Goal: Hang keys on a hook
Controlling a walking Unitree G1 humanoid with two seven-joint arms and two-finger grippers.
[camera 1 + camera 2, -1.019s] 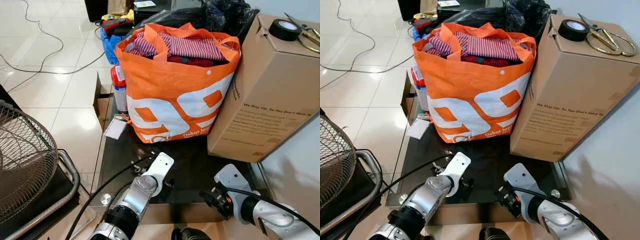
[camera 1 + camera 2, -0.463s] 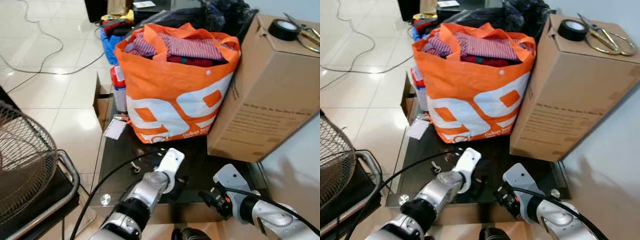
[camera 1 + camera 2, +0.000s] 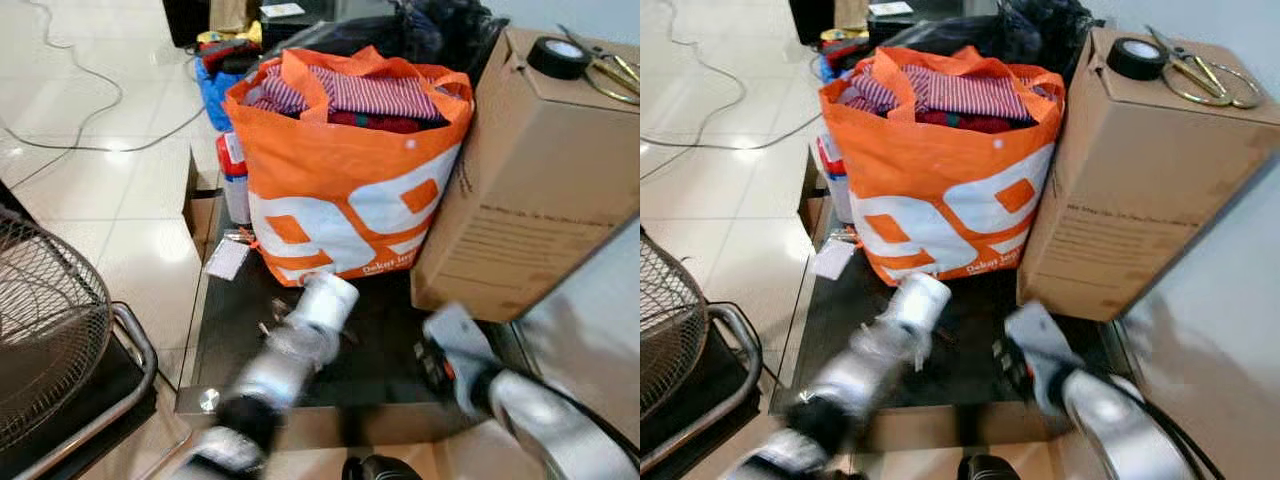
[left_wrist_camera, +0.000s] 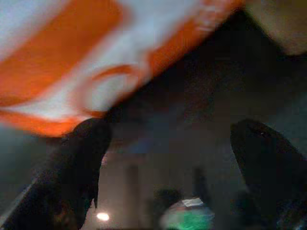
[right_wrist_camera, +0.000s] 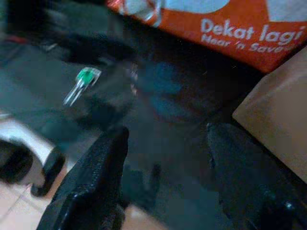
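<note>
- Both grippers' jaws spread, holding nothing: left gripper (image 4: 168, 158), right gripper (image 5: 165, 167).
- Arms motion-blurred over dark table (image 3: 390, 340), at 6 o'clock from orange bag (image 3: 345, 190).
- Keys (image 3: 266, 327) barely discernible on table, at 3 o'clock of left arm.
- Box (image 3: 530, 180) at bag's 3 o'clock.

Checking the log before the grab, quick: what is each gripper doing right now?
Left gripper: open, holding nothing, over the dark table.
Right gripper: open, holding nothing, over the same table.
</note>
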